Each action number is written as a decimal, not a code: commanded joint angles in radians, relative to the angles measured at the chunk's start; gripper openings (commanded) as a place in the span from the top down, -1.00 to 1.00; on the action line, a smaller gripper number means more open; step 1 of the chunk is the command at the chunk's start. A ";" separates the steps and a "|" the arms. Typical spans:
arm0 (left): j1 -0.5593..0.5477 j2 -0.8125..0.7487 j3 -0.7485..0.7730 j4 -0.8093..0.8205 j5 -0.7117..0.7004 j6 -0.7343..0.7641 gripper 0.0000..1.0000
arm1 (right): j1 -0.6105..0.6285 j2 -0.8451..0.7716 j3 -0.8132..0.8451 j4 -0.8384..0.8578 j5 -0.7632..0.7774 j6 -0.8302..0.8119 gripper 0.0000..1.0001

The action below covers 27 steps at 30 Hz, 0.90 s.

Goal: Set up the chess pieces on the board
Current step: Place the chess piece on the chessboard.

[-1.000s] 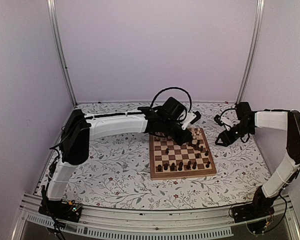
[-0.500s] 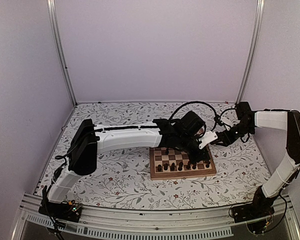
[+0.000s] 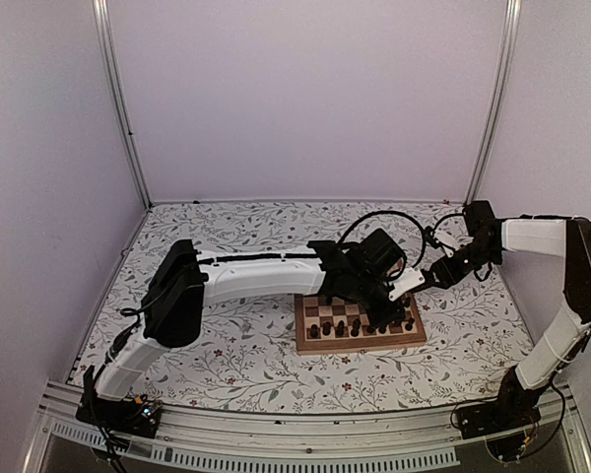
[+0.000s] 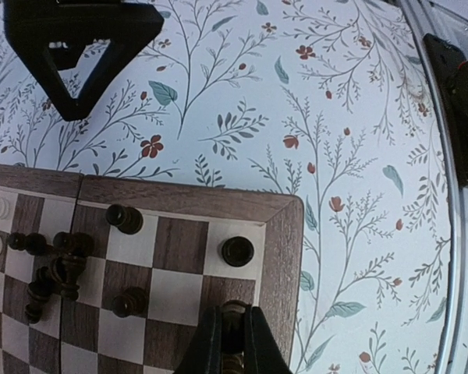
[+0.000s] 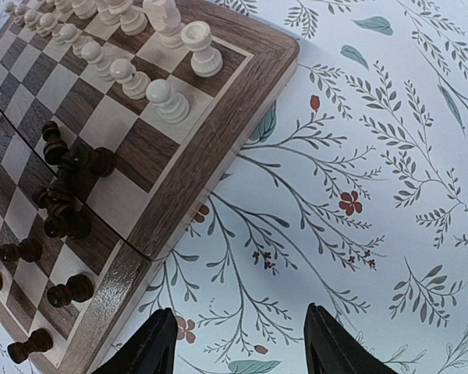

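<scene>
The board (image 3: pixel 360 344) lies on the floral cloth, right of centre. My left gripper (image 4: pixel 232 343) is shut on a dark chess piece (image 4: pixel 234 313), held just over a dark square by the board's right border (image 4: pixel 285 257). A dark piece (image 4: pixel 238 251) stands on the corner square ahead of it, and two more (image 4: pixel 125 219) stand further left. A heap of toppled dark pieces (image 4: pixel 54 273) lies mid-board. Pale pieces (image 5: pixel 171 97) stand in rows along the far side. My right gripper (image 5: pixel 238 343) hangs open over the cloth beside the board's edge, holding nothing.
In the top view the left arm (image 3: pixel 266 276) reaches across and hides the board's far half. The right gripper (image 3: pixel 440 277) hovers close to the left wrist (image 3: pixel 406 282). Purple walls enclose the table; a metal rail (image 4: pixel 460 234) runs along the near edge.
The left arm has swung from the board's far side toward its near right corner and come lower, still shut on the dark piece. The right arm has stayed put.
</scene>
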 commanded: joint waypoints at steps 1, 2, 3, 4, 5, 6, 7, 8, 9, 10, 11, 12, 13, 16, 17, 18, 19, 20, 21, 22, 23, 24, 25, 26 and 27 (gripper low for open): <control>-0.006 0.033 0.033 -0.002 -0.019 0.011 0.87 | -0.004 0.008 0.018 -0.004 0.001 -0.007 -0.18; -0.006 0.036 0.036 -0.002 -0.020 0.012 0.86 | -0.002 0.009 0.017 -0.004 0.001 -0.009 -0.18; -0.006 0.039 0.038 -0.003 -0.021 0.012 0.86 | -0.003 0.009 0.017 -0.004 0.001 -0.009 -0.18; -0.006 0.043 0.038 -0.002 -0.023 0.012 0.86 | -0.004 0.010 0.017 -0.006 0.001 -0.009 -0.18; -0.006 0.045 0.039 -0.001 -0.023 0.012 0.86 | -0.003 0.010 0.017 -0.006 0.001 -0.010 -0.18; -0.006 0.047 0.040 -0.002 -0.023 0.012 0.86 | -0.003 0.011 0.016 -0.006 0.001 -0.010 -0.18; -0.006 0.049 0.040 -0.002 -0.024 0.012 0.86 | -0.003 0.011 0.017 -0.006 0.001 -0.010 -0.18; -0.006 0.050 0.040 -0.003 -0.023 0.013 0.85 | -0.003 0.011 0.017 -0.006 0.001 -0.010 -0.18; -0.006 0.052 0.040 -0.003 -0.023 0.014 0.85 | -0.003 0.012 0.017 -0.006 0.001 -0.011 -0.18; -0.006 0.054 0.040 -0.004 -0.026 0.014 0.85 | -0.004 0.012 0.018 -0.006 0.001 -0.010 -0.18; -0.006 0.056 0.040 -0.007 -0.028 0.015 0.85 | -0.003 0.013 0.018 -0.006 0.001 -0.009 -0.18; -0.006 0.056 0.040 -0.008 -0.029 0.016 0.84 | -0.003 0.013 0.018 -0.006 0.001 -0.010 -0.18; -0.006 0.056 0.040 -0.009 -0.028 0.017 0.81 | -0.003 0.013 0.018 -0.006 0.001 -0.010 -0.18; -0.006 0.061 0.042 -0.011 -0.028 0.015 0.74 | -0.003 0.017 0.017 -0.007 0.001 -0.010 -0.18; -0.006 0.062 0.041 -0.011 -0.028 0.016 0.71 | -0.003 0.017 0.018 -0.007 0.001 -0.010 -0.18; -0.006 0.062 0.042 -0.010 -0.029 0.014 0.68 | -0.003 0.017 0.018 -0.007 0.001 -0.010 -0.18; -0.006 0.062 0.043 -0.011 -0.030 0.014 0.66 | -0.003 0.018 0.017 -0.008 0.001 -0.011 -0.18; -0.006 0.061 0.043 -0.011 -0.031 0.014 0.65 | -0.003 0.019 0.018 -0.009 0.001 -0.010 -0.18; -0.006 0.059 0.045 -0.011 -0.031 0.014 0.62 | -0.003 0.019 0.018 -0.009 0.001 -0.009 -0.18; -0.006 0.057 0.046 -0.012 -0.029 0.014 0.60 | -0.004 0.019 0.018 -0.009 0.001 -0.009 -0.18; -0.006 0.055 0.046 -0.011 -0.029 0.014 0.58 | -0.004 0.020 0.018 -0.009 0.000 -0.010 -0.18; -0.006 0.052 0.047 -0.010 -0.028 0.014 0.55 | -0.003 0.020 0.019 -0.009 0.000 -0.009 -0.18; -0.006 0.049 0.047 -0.009 -0.029 0.014 0.54 | -0.003 0.021 0.019 -0.009 -0.001 -0.010 -0.18; -0.006 0.044 0.047 -0.009 -0.029 0.015 0.52 | -0.003 0.021 0.019 -0.009 -0.002 -0.009 -0.18; -0.006 0.037 0.049 -0.008 -0.031 0.017 0.51 | -0.003 0.022 0.020 -0.009 -0.002 -0.008 -0.18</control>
